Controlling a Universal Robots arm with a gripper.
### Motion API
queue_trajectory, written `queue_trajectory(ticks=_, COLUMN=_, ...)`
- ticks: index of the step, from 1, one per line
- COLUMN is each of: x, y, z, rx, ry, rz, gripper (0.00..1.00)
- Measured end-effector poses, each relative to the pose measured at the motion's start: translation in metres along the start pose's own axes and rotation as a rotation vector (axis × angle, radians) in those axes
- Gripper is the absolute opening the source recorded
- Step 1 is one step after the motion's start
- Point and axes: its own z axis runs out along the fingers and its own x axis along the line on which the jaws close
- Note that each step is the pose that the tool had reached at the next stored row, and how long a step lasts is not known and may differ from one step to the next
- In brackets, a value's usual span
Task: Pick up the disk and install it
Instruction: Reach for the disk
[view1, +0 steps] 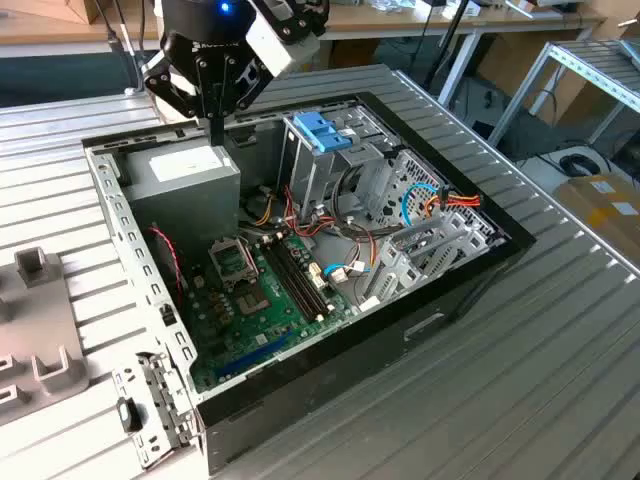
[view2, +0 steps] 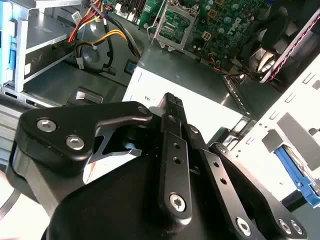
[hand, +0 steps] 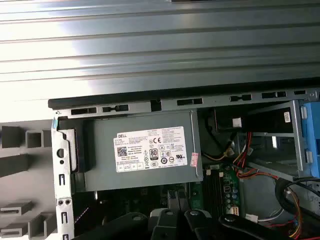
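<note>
The gripper hangs low over the power supply, toward the exterior view's left, with its fingers pressed together on nothing (tips above the white label). I cannot tell which way the disk lies from it. A blue strip beside the chassis wall may be its frame.

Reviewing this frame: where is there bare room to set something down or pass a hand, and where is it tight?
Bare slatted table runs along the open case on the exterior view's right, out to the table edge. Crowded: cables between drive cage and motherboard; the gripper hangs over the power supply; grey fixtures take the exterior view's left.
</note>
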Motion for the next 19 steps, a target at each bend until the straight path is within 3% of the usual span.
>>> queue_trajectory(ticks=10, x=0.0016, y=-0.0001, z=-0.0001, rx=0.0, ry=0.0, rz=0.0, gripper=0.1)
queue_trajectory(ticks=13, x=0.0087, y=-0.0006, z=-0.0002, rx=0.0, ry=0.0, rz=0.0, gripper=0.1)
queue_trajectory(ticks=19, x=0.0114, y=-0.0008, z=-0.0003, rx=0.0, ry=0.0, rz=0.0, gripper=0.1)
